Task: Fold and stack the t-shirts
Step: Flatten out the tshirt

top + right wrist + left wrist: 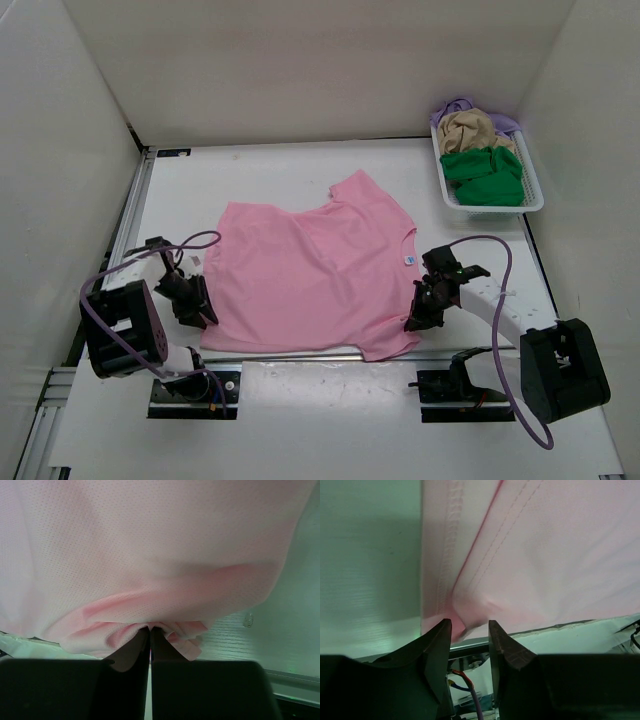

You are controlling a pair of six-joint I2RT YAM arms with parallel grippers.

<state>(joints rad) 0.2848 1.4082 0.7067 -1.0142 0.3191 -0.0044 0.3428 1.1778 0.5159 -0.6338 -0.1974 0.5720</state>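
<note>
- Pale-walled white table (270, 175): the pink t-shirt (300, 275) lies spread mid-table.
- Left gripper (470, 626), jaws parted, sits at its near hem corner, unclamped.
- Right gripper (150, 629) is pinched on its near right edge.
- First fold pending, I'd say; left must close first.

No legible text, brand, number or sign was found in any view; the pink t-shirt (300, 280) carried a small white neck label (410, 259) bearing a blue mark; it was too small to be read.
</note>
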